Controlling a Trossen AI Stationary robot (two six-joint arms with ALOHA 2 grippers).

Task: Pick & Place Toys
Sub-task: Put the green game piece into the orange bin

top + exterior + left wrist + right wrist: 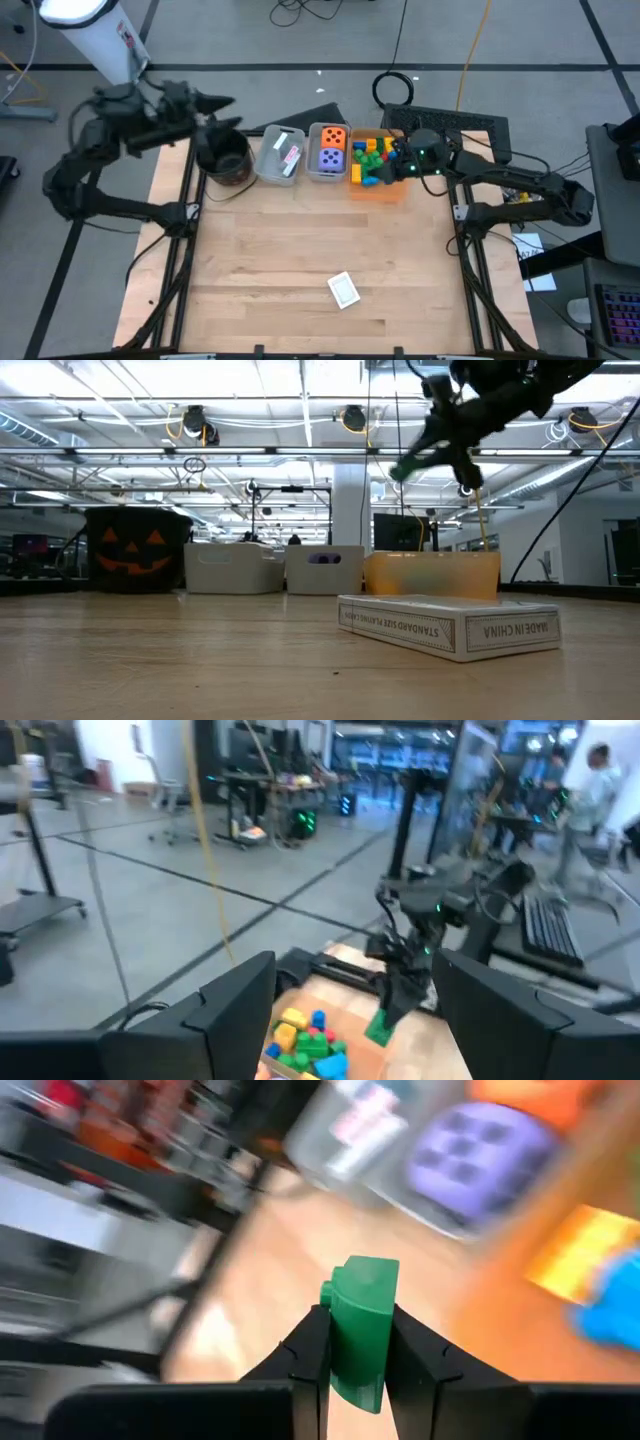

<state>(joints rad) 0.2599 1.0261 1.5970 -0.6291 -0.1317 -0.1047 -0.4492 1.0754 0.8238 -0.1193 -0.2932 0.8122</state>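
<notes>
Big workshop hall behind, ceiling lights everywhere, and in front of me the wooden bench [300, 250]. Along its far edge I've got a row: a black pot [224, 157] with a pumpkin face, a grey bin [280, 155] holding small cards, a second grey bin [329, 152] with an orange die [334, 136] and a purple die [332, 158], then the orange bin [378, 190] piled with coloured plastic blocks [372, 160]. My right claw [356, 1350] is up above that orange bin, fingers pinched tight on a green block [360, 1330], which stands upright between them; in the low view it hangs well clear of the bin's rim. My left claw [355, 1010] sits high at the far left corner of the bench, just beside the black pot, fingers spread apart with nothing between them. One white card box [343, 290] lies alone on the near part of the bench, well apart from the bins; the low view reads "STANDARD SIZE PLAYING CARDS" on its side.
</notes>
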